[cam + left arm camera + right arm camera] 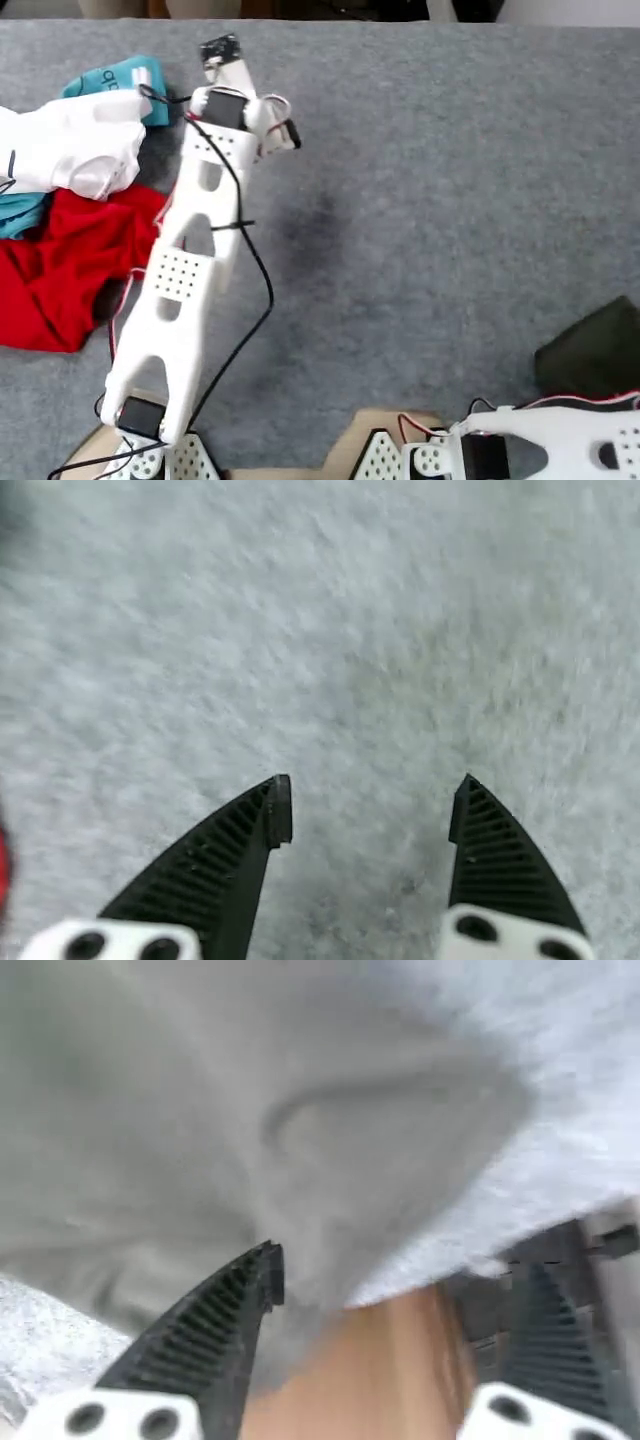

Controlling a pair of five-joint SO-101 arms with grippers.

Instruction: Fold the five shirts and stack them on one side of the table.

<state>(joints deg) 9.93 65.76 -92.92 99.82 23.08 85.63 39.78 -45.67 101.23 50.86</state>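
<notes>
Left gripper [375, 805]: jaws wide apart with nothing between them, pointed down at bare table just beside the heap. My guess is it's lined up to pick a shirt off the pile, not holding anything.
Right gripper [400, 1265]: jaws apart too, also empty. It's low at the near edge of the table, moving fast by the dark shirt.
Shirt pile: all bunched at the left side. The white shirt [75, 145] lies crumpled on top, the teal shirt [115, 78] pokes out behind and under it, and the red shirt [55, 265] spreads out nearest the arm's base. Can't tell if the teal bits are one shirt or two.
Dark shirt [595, 350]: on its own at the right edge, well apart from the rest, a lumpy bundle next to the right arm.
Progress: none of the heap looks folded, so I'd say most of the job is ahead.
Surface: fuzzy grey cover [430, 180] over the whole table; the middle is open, probably kept as the folding area.
Edge: wooden strip [370, 1360] shows under the cover's hanging hem.
Room: just a dark band past the far edge, can't make out more.
</notes>
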